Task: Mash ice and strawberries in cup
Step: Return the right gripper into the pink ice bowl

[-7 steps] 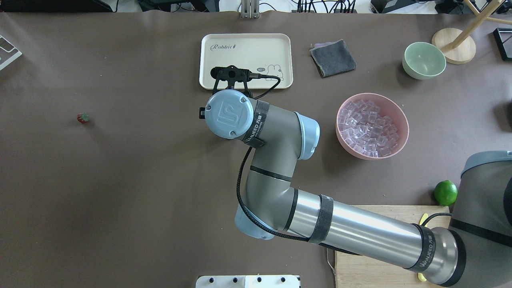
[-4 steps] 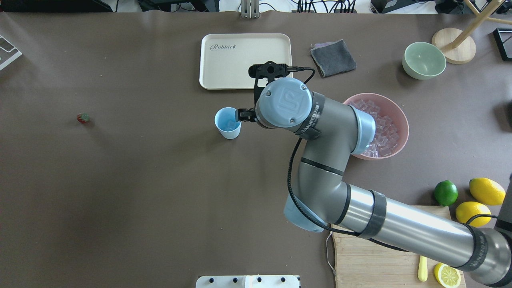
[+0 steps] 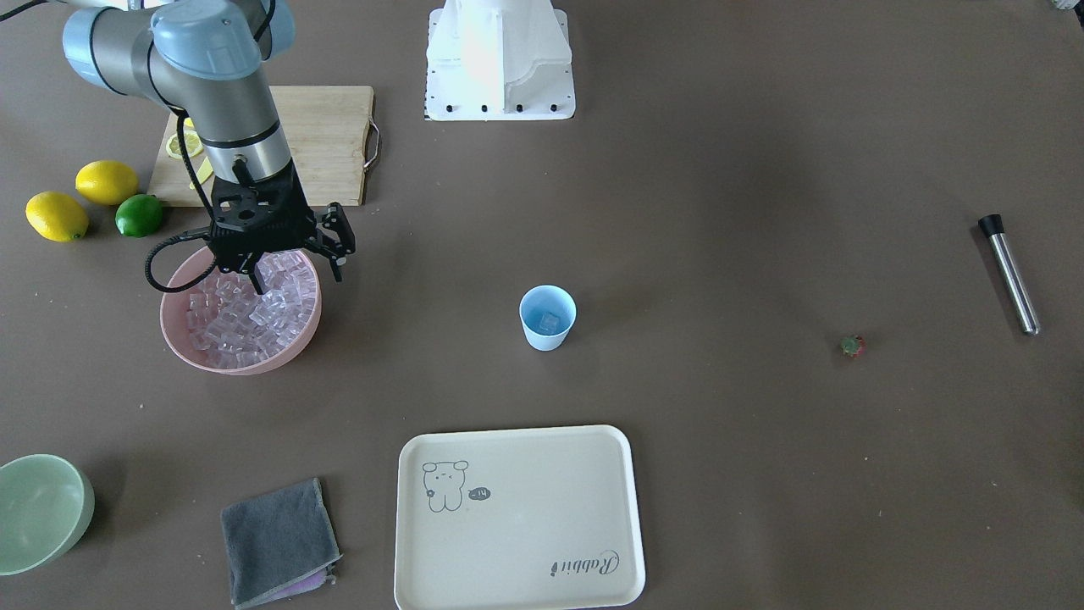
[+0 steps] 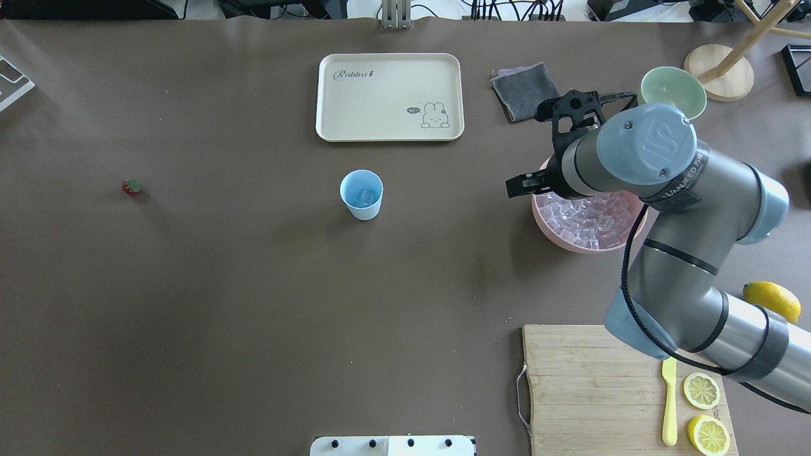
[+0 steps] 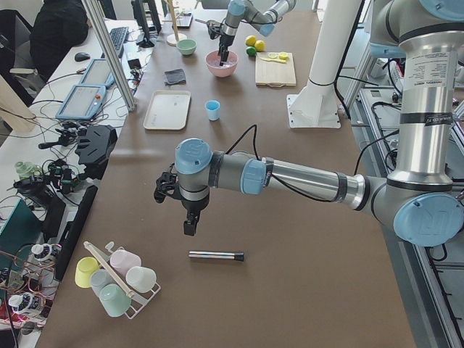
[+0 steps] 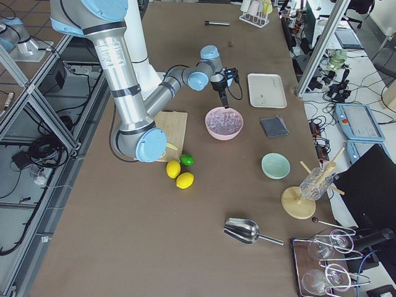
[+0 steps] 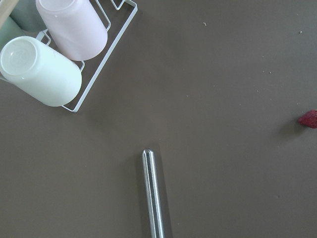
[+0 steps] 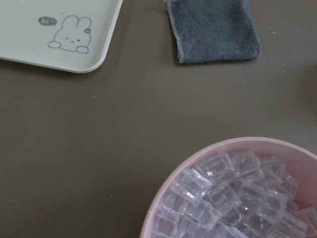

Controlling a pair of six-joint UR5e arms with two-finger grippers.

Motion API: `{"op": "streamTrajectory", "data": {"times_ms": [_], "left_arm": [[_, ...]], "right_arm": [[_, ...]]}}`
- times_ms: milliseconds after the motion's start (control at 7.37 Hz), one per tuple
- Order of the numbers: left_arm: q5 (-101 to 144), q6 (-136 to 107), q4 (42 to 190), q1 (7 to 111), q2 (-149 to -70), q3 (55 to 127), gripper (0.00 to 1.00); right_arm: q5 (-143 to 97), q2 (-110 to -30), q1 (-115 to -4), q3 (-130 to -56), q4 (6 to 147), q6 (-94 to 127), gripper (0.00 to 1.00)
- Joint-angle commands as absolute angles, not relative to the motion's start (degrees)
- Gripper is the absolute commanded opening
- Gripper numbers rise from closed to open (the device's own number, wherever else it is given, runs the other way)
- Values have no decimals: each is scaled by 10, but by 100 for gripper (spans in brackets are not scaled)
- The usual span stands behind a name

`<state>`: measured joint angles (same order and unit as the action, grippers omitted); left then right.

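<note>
The light blue cup stands upright mid-table and also shows in the front view, with one clear ice cube inside. The pink bowl holds many ice cubes. My right gripper hangs open and empty over the bowl's rim. The small red strawberry lies alone far to the left and also shows in the left wrist view. My left gripper hovers above a metal rod. I cannot tell if it is open or shut.
A cream tray and a grey cloth lie behind the cup. A pale green bowl is at the back right. A cutting board holds lemon pieces. A cup rack lies near the rod.
My right arm has swung from above the cup rightward to the pink bowl. The cup is now uncovered, with an ice cube inside. The strawberry has not moved.
</note>
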<state>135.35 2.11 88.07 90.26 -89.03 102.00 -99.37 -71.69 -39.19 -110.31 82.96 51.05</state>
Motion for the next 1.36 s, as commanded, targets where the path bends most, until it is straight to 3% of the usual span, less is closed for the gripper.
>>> {"op": "streamTrajectory", "data": {"times_ms": [0,271,407,543,1221], "left_arm": [[1354,21,881,903,-890,1020,99],[1354,20,881,903,-890,1024,99],[1354,20,881,903,-890,1025,99],[1354,19,881,903,-890,1027,99],[1354,19,881,903,-890,1028,99]], "right_arm": [[-993,-773,-404,-1112,829,470,97],[-989,-784,-403,-1107,831,459,89],[-986,-781,-403,-1102,833,459,75],[-980,-774,-400,-1091,835,466,72],[-969,-716,-411,-1022,831,560,73]]}}
